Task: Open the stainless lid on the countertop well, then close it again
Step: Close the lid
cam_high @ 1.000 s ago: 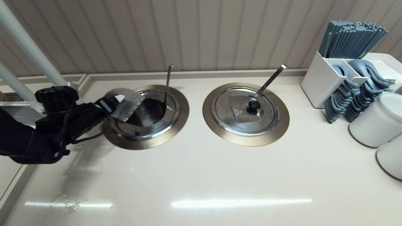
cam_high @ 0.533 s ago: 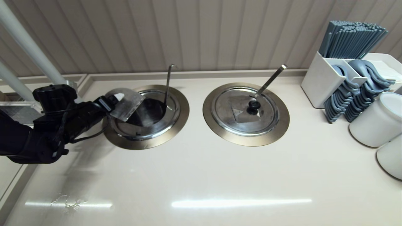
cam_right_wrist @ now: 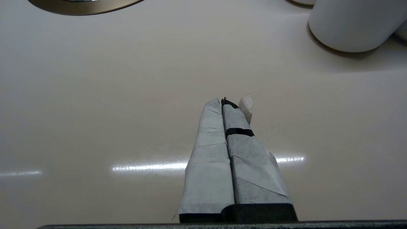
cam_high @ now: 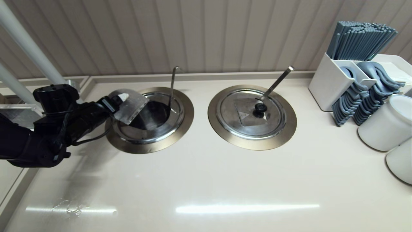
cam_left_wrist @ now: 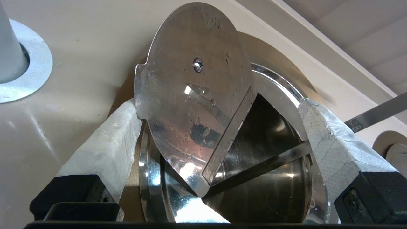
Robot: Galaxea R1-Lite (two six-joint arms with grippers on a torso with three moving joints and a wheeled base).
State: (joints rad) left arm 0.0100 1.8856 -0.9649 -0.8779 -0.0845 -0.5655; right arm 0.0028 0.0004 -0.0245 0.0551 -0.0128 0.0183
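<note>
Between the wide-open left end effector [cam_left_wrist: 219, 127] fingers, the stainless lid [cam_left_wrist: 194, 92] stands tilted.

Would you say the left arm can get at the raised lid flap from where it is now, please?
Probably yes. The left gripper is open, its fingers standing either side of the tilted lid over the well. Only the ladle handle is nearby, on the far side, so the way looks free.
</note>
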